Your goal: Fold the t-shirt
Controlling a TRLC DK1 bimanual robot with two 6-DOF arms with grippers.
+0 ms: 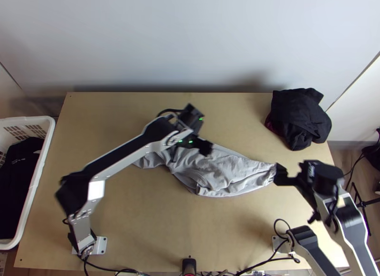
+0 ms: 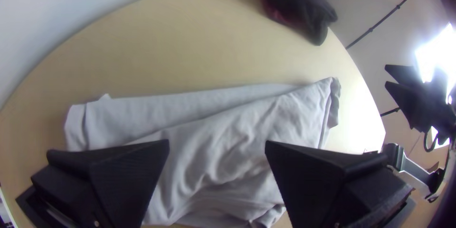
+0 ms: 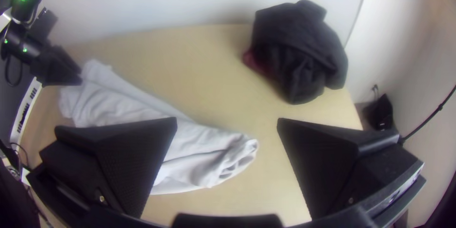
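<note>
Both released: left hand (image 2: 217,147) above the bunched shirt (image 1: 228,171), right hand (image 3: 227,123) just beside its narrow end. The long axis runs roughly toward the right hand.

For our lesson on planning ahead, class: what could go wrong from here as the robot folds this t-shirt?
The grey t-shirt lies rumpled in overlapping layers, so the open left gripper above it might pinch the wrong layer. Folding without flattening first could trap creases. Spreading it toward the far right corner may bump the dark cloth bundle.
</note>
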